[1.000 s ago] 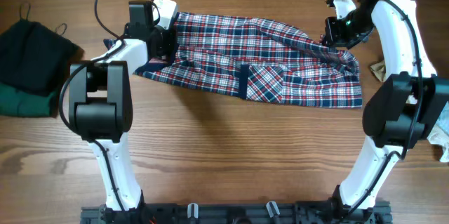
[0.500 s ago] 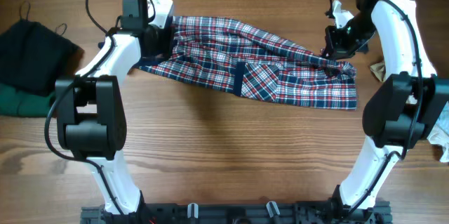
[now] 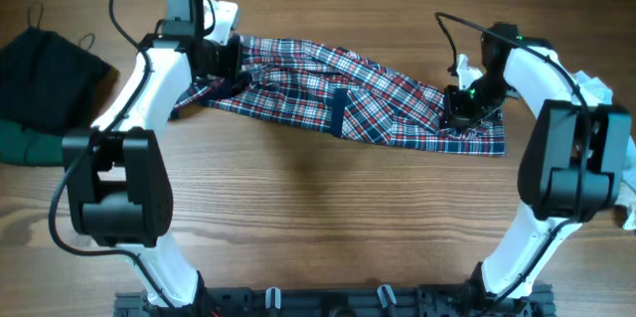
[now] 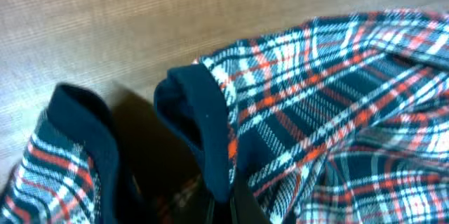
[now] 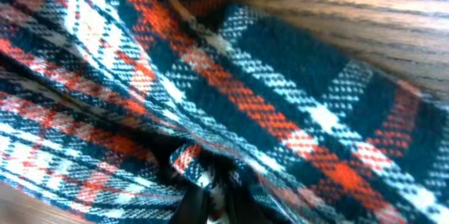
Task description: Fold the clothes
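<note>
At the far left of the overhead view, a black garment (image 3: 45, 74) lies heaped on a green garment (image 3: 30, 146) on the wooden desk (image 3: 318, 228), well apart from everything else. Right of them, in the upper left, the left end effector (image 3: 221, 59) is closed tight on the left end of the plaid shirt (image 3: 378, 103), and the cloth is bunched where it is pinched. Its wrist view shows a navy cuff (image 4: 203, 133) curling up just beside the grip, with red, navy and white plaid spreading toward the right of the frame. The shirt stretches as a long band across the upper middle of the desk, slanting down to the right. A short navy strip (image 3: 338, 113) crosses it near the centre. At the shirt's right end, the right end effector (image 3: 463, 108) is clamped on the fabric. Its wrist view shows plaid folds gathered into the dark fingertips (image 5: 189, 206) at the bottom of the frame. At the far right edge, a pale crumpled item (image 3: 628, 173) lies partly out of frame.
</note>
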Robot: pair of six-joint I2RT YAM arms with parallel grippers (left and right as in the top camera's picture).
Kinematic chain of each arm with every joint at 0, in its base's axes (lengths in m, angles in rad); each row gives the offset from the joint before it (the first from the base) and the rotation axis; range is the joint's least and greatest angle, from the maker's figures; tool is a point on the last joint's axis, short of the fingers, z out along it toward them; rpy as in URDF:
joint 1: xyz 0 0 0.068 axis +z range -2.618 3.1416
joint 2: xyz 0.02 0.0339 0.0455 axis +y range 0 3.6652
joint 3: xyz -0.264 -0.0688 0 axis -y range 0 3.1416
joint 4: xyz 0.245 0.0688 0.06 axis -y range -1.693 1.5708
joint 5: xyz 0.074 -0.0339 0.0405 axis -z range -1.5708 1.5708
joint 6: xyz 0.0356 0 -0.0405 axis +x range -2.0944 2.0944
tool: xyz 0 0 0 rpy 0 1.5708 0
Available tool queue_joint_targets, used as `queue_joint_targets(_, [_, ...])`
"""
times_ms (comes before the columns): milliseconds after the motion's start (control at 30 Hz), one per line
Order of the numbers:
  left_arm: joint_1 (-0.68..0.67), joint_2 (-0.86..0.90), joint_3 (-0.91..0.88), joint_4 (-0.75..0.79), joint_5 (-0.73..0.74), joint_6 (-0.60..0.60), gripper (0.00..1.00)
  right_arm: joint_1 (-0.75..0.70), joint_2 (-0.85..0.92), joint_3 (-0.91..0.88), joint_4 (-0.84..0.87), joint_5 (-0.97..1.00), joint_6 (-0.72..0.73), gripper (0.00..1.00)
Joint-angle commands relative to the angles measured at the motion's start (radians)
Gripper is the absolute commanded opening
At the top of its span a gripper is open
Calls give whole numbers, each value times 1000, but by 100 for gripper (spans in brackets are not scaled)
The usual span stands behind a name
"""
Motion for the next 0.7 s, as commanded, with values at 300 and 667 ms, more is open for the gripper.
queue_joint_targets(300, [7,-18,2,-86,-125,-11,4,5,55,-37,56,173,21,4])
queue_joint_targets(667, [108,-16,0,19,-157,-6,4,2,55,-236,286,347,23,4])
